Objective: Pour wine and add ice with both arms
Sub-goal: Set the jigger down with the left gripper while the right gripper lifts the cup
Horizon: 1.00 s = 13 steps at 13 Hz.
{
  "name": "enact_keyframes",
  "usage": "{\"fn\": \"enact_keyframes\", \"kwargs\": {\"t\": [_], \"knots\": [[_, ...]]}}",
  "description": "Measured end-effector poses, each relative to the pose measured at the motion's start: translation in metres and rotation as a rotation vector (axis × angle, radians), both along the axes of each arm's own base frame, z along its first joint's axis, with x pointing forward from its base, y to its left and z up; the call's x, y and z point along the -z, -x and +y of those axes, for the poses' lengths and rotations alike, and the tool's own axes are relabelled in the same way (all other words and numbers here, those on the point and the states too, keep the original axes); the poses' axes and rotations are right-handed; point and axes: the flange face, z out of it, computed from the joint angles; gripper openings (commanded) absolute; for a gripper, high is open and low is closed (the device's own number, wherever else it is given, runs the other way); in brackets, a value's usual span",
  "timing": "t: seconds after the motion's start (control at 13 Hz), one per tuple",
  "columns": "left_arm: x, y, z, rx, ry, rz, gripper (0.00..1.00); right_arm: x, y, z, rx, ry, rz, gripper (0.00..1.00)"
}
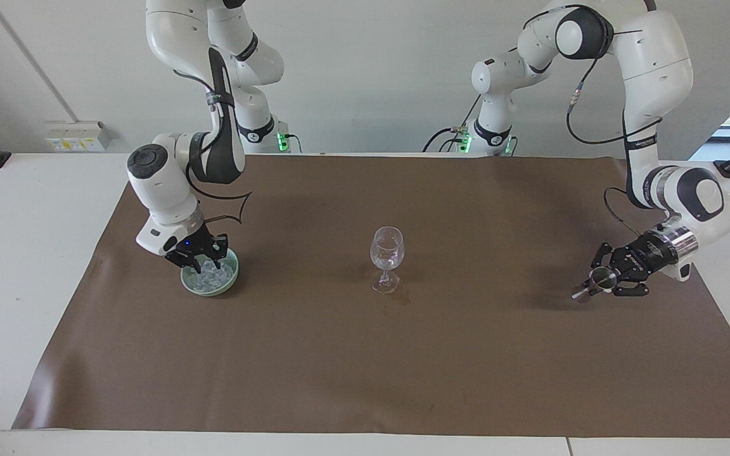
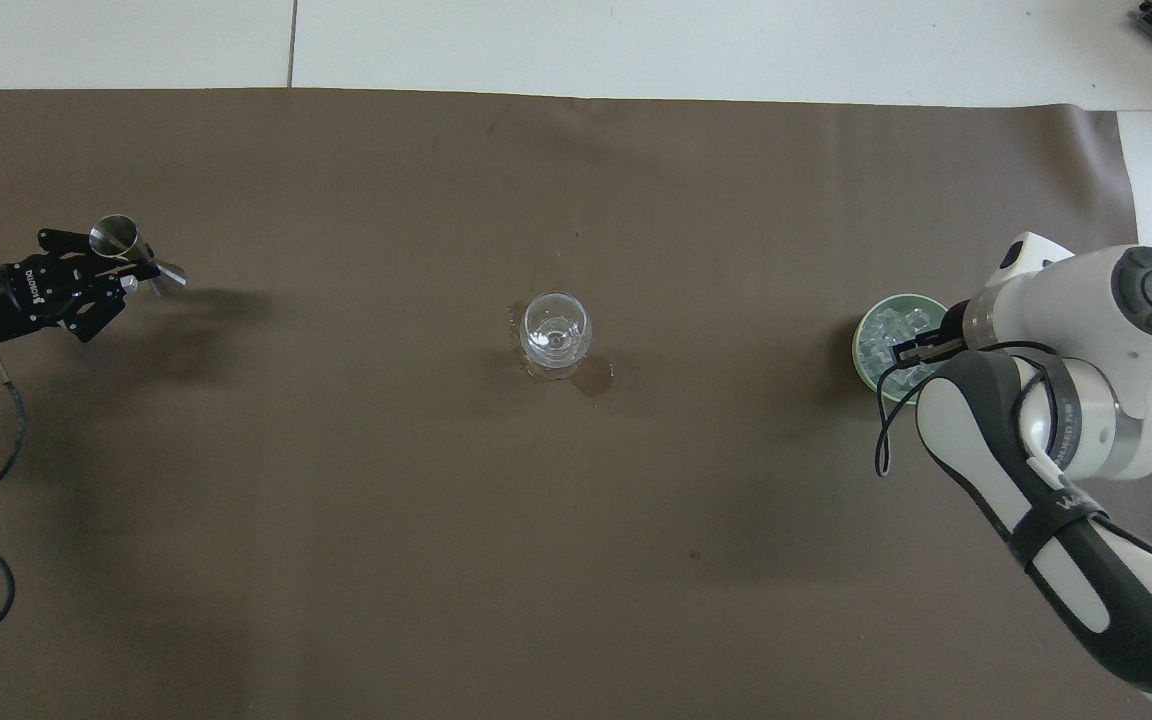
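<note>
A clear stemmed wine glass (image 1: 387, 250) (image 2: 555, 333) stands mid-mat; I cannot make out wine in it. Toward the right arm's end sits a pale green bowl (image 1: 233, 273) (image 2: 861, 335) heaped with ice (image 1: 216, 277) (image 2: 884, 325). My right gripper (image 1: 203, 261) (image 2: 904, 352) reaches down into that bowl, its tips among the cubes. Near the left arm's end, my left gripper (image 1: 601, 282) (image 2: 134, 272) is shut on a small metal jigger (image 1: 593, 284) (image 2: 143, 260). It holds the jigger tilted, low over the mat.
A brown mat (image 1: 365, 367) covers most of the white table. A wet stain (image 2: 591, 378) marks the mat beside the glass's foot. Wall sockets (image 1: 78, 135) and black clamps sit at the table's corners nearest the robots.
</note>
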Motion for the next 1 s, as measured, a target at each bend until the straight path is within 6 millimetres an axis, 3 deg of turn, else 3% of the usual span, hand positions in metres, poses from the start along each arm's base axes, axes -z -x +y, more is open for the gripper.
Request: {"fn": "enact_keyframes", "kwargs": {"t": [0.15,0.61,0.77,0.92,1.0], "knots": [[0.015,0.006,0.010,0.012,0.013,-0.043,0.00,0.000,0.000,0.000,0.000,0.000,0.000,0.29],[0.024,0.007,0.003,0.058,-0.004,-0.089,0.00,-0.004,-0.001,0.000,0.000,-0.001,0.008,0.19],[0.029,0.008,0.002,0.066,-0.006,-0.081,0.00,-0.022,-0.007,0.000,-0.001,-0.002,0.020,0.15],[0.033,0.010,0.000,0.081,-0.015,-0.071,0.00,-0.046,-0.014,0.000,0.002,-0.004,0.019,0.00],[0.036,0.011,0.000,0.088,-0.021,-0.064,0.00,-0.059,-0.016,0.001,0.010,-0.005,0.015,0.00]]}}
